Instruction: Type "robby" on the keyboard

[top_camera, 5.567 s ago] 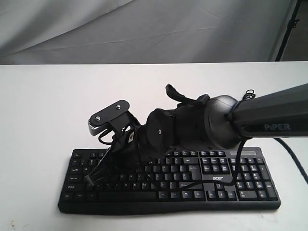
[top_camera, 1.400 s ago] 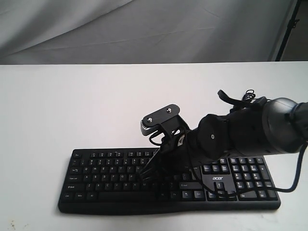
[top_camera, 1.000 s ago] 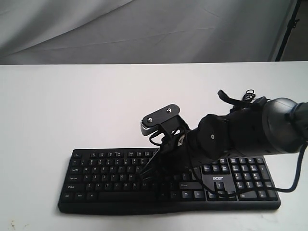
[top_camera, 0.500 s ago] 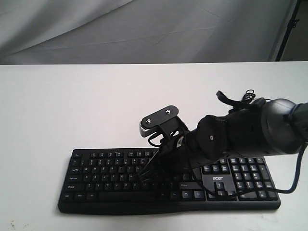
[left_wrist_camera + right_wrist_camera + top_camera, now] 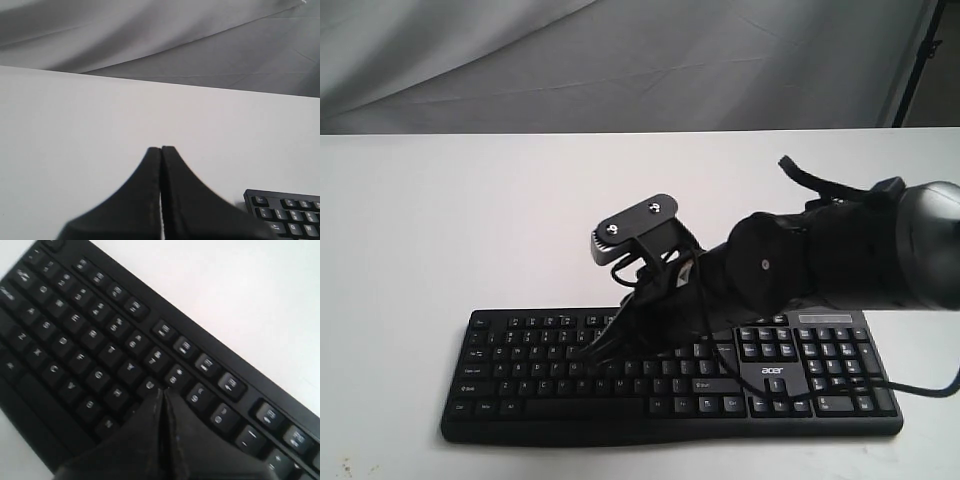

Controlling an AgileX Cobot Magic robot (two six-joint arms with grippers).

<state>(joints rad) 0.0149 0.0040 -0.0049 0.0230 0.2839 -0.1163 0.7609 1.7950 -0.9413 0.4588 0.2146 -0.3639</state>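
**A:** Where's the keyboard point(image 5: 570, 405) sitting?

**B:** Flat on the white table point(image 5: 440, 220), near the front edge. The right gripper point(image 5: 585, 349) reaches across it, tip angled down over the letter keys, left of middle from the outside camera. Can't tell if it's actually touching one.

**A:** Jaws?

**B:** Clenched tight, nothing between them. Left gripper point(image 5: 161, 149) is the same: pinched together, empty, over bare table near a keyboard corner.

right tool point(image 5: 586, 349) | moved left across keyboard point(image 5: 800, 402) | lower row to upper row
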